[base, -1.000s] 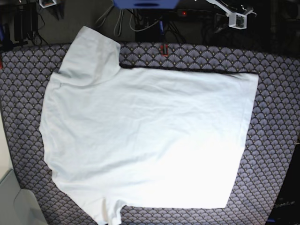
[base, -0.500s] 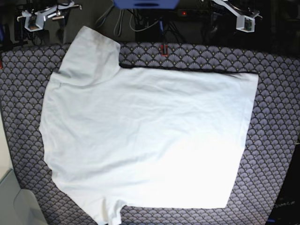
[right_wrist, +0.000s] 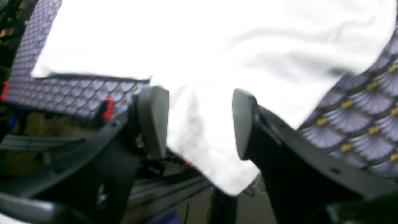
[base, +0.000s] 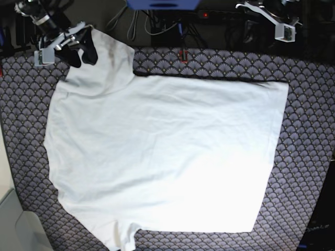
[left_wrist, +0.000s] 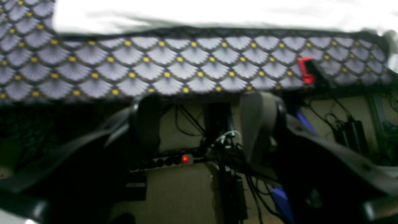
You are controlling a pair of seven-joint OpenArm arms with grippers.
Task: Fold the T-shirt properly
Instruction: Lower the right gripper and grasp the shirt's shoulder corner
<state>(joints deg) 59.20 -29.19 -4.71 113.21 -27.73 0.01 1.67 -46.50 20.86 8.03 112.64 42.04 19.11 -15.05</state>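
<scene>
While both grippers gape, the T-shirt lies flat on scallop-patterned cloth above cable clutter.

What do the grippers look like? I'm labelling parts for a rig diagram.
Each gripper, left and right, has two rounded grey pads on black angular finger frames. From the base view, each arm carries a white boxy block near the wrist. No markings are legible.

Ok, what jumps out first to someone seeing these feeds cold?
The white T-shirt spread flat, covering most of the scallop-patterned cloth. Then the right end effector, open, poised over the sleeve at the base view's top left. The left end effector hangs open off the table's far edge.
</scene>
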